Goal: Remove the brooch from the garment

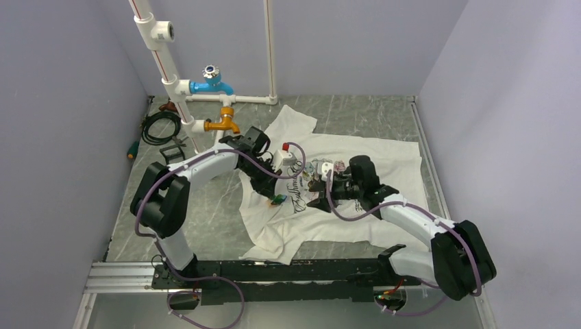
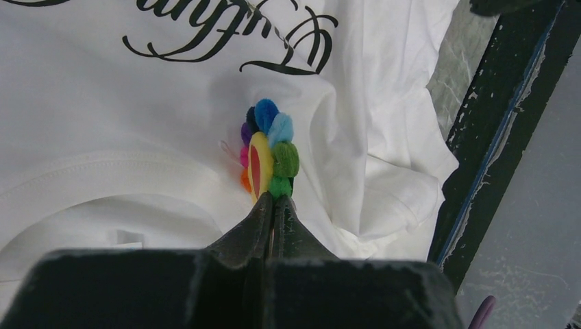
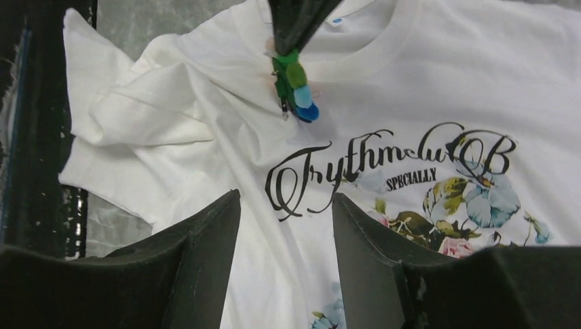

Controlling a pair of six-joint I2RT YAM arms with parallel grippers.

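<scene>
The white T-shirt [image 1: 356, 164] lies spread on the table, with black cursive lettering and a floral print [image 3: 473, 199]. The small rainbow brooch [image 2: 267, 151] stands on edge near the collar, and its lower green rim is pinched between my left gripper's [image 2: 277, 202] shut fingers. It also shows in the top view [image 1: 277, 199] and in the right wrist view [image 3: 296, 89], with the left fingers on it from above. My right gripper [image 3: 286, 199] is open and empty, low over the shirt just below the lettering, a short way from the brooch.
White pipes with a blue tap [image 1: 211, 83] and a brass tap [image 1: 225, 122] stand at the back left. A coiled black cable [image 1: 161, 127] lies by the left wall. The black rail [image 1: 274, 274] runs along the near edge. Lavender-grey walls close in both sides.
</scene>
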